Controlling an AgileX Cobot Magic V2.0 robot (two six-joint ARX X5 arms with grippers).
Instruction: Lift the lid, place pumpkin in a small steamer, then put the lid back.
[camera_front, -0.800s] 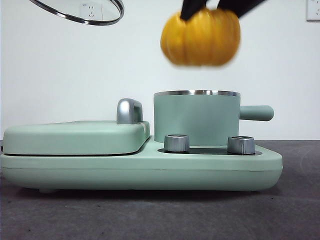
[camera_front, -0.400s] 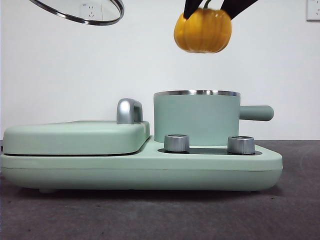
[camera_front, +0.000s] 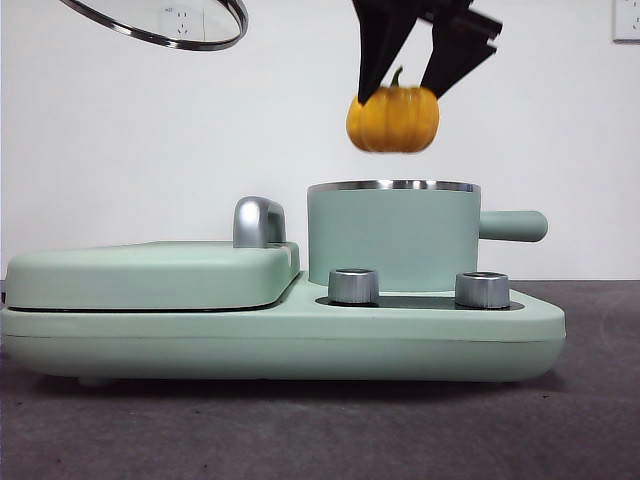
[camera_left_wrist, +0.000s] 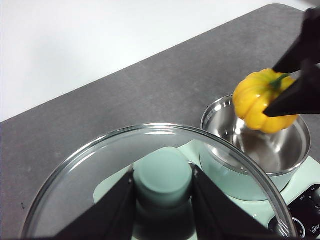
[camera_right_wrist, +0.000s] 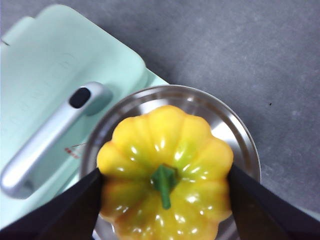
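My right gripper (camera_front: 400, 100) is shut on the yellow-orange pumpkin (camera_front: 393, 119) and holds it in the air just above the open small steamer (camera_front: 393, 236). In the right wrist view the pumpkin (camera_right_wrist: 165, 172) hangs over the steamer's steel bowl (camera_right_wrist: 240, 137). My left gripper (camera_left_wrist: 163, 192) is shut on the mint-green knob of the glass lid (camera_left_wrist: 100, 165) and holds it high at the upper left (camera_front: 160, 22). The left wrist view also shows the pumpkin (camera_left_wrist: 260, 100) over the steamer (camera_left_wrist: 280, 150).
The steamer stands on a mint-green appliance base (camera_front: 280, 340) with two steel dials (camera_front: 353, 285) at the front. A wide flat grill cover (camera_front: 150, 272) with a steel handle (camera_front: 258, 221) lies left of the steamer. A grey table (camera_front: 320, 430) lies under all.
The right gripper has carried the pumpkin farther from the camera, so it looks smaller and hangs over the steamer. The lid has stayed still.
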